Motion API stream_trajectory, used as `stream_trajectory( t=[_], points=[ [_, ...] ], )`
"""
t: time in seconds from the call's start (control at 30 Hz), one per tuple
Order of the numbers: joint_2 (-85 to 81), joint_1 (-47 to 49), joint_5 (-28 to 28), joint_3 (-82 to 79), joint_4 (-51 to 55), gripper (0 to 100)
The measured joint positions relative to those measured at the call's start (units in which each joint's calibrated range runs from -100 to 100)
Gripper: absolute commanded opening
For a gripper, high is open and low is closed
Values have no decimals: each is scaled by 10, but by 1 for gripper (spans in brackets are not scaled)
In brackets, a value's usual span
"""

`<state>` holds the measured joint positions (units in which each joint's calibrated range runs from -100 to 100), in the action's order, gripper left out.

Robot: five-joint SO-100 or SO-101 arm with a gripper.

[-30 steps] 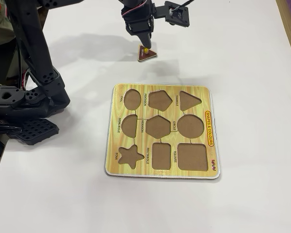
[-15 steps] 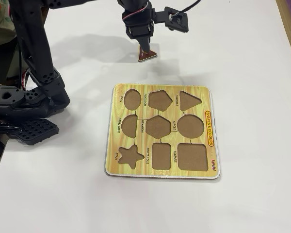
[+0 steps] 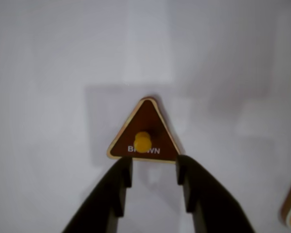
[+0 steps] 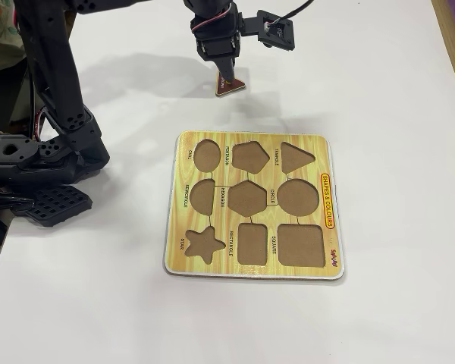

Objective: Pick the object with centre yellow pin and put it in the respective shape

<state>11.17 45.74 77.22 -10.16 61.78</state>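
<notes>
Lowered since a second ago, the gripper (image 3: 153,167) hangs over the brown triangle (image 3: 144,133).
Jaws parted, gripping nothing; yellow knob (image 3: 142,141) just ahead.

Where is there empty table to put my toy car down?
In the fixed view, bare table lies right of the puzzle board, and more lies below the board's bottom edge. It is crowded at the top, where the gripper hangs over the brown triangle, and at left by the arm's base.
</notes>
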Motion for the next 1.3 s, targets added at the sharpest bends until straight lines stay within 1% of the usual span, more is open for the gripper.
stream_trajectory(
  t=[0.27,0.4,0.53,1.3],
  points=[
    [0,7,0,0,-1,11],
    [6,7,0,0,-42,11],
    [26,7,0,0,-60,11],
    [33,7,0,-27,-61,11]
  ],
)
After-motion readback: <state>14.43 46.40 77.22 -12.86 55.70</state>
